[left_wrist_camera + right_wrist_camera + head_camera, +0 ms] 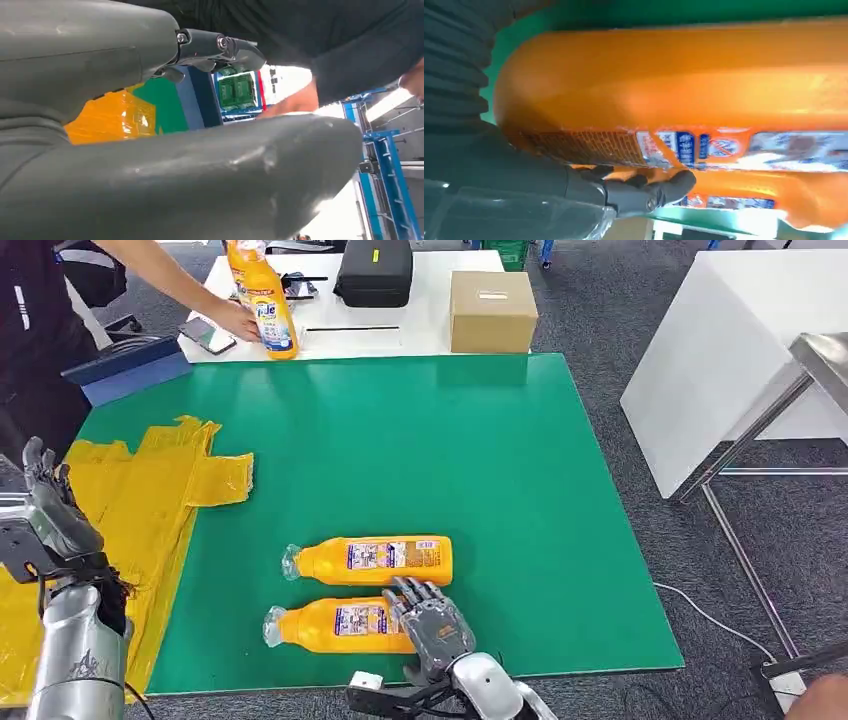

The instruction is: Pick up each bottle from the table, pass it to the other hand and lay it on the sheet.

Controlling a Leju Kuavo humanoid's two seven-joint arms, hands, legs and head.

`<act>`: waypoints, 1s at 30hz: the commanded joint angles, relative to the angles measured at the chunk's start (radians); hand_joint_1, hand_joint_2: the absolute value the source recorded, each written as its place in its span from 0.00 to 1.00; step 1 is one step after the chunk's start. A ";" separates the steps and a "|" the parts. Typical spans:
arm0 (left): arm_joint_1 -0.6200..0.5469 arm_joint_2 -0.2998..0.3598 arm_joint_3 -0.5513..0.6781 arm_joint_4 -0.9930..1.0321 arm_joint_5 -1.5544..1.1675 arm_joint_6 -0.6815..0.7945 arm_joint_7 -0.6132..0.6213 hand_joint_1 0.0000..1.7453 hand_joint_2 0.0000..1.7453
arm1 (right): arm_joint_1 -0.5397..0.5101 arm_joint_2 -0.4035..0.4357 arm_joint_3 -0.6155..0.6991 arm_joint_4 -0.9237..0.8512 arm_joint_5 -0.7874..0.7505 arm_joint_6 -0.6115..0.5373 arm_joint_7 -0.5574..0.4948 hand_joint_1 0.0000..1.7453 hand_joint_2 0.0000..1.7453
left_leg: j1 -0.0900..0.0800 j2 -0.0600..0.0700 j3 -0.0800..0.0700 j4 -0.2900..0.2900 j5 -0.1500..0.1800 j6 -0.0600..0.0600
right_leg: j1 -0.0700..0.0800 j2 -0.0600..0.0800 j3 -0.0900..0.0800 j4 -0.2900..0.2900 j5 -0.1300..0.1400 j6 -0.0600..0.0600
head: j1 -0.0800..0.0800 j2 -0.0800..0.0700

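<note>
Lying on its side on the green mat (480, 450), the near bottle (335, 627) has its base end under the right hand (432, 622), cap pointing away toward the robot's left. The hand's fingers (420, 592) drape over the bottle's base, and in the right wrist view a dark fingertip (676, 182) curls against the orange body (684, 85) by the label; the hand is grasping this bottle, which rests on the mat. Just beyond the fingers lies the far bottle (372, 560), parallel to the first, also on its side with its cap to the left, close beside it.

Well off to the left of that hand, the yellow sheet (140, 505) spreads rumpled over the mat's left edge. The left hand (45, 515) is raised above the sheet with its fingers upright and slightly apart, holding nothing; the left wrist view shows its thumb (200, 180) and a dark finger (220, 47) spread with sheet, mat and the background beyond in view between them.

Far ahead of both hands, on the white table (420, 315) past the mat, a person's hand (238, 318) holds an upright bottle (270, 300). A cardboard box (492, 312) and a black case (374, 272) sit on that table to the right of it.
</note>
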State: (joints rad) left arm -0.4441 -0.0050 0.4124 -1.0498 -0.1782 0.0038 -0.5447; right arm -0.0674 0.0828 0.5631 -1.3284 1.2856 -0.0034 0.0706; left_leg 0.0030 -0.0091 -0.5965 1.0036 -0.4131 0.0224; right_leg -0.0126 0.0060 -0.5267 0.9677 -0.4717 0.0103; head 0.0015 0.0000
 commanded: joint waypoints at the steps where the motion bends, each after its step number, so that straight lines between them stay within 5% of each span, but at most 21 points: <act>1: 0.007 0.050 0.002 0.038 0.045 -0.014 -0.011 0.00 0.00 | -0.058 0.004 -0.031 0.216 -0.026 -0.011 -0.025 0.86 1.00 | 0.000 0.001 0.002 -0.001 0.000 -0.001 | 0.000 0.001 0.002 -0.002 0.001 -0.001 | 0.000 0.000; 18: 0.071 0.102 0.005 0.026 0.135 -0.029 -0.045 0.00 0.00 | -0.088 -0.051 0.026 0.208 -0.088 0.017 -0.052 0.93 1.00 | 0.001 0.003 0.010 -0.003 0.002 -0.003 | 0.001 0.000 0.008 -0.003 0.001 -0.002 | 0.000 0.000; 30: 0.145 0.061 0.043 -0.059 0.143 -0.022 -0.047 0.00 0.00 | -0.077 -0.109 0.063 0.103 -0.163 -0.045 -0.062 1.00 1.00 | 0.001 0.001 0.010 -0.003 0.003 -0.002 | 0.000 -0.001 0.005 -0.004 0.002 -0.001 | 0.000 0.000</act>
State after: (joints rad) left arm -0.3534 0.0858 0.4150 -1.0640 -0.0389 -0.0206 -0.5921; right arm -0.1663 0.0519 0.5822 -1.2043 1.1680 -0.0057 0.0175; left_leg 0.0036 -0.0075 -0.5862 1.0026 -0.4120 0.0212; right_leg -0.0123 0.0063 -0.5216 0.9671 -0.4712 0.0095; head 0.0015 0.0000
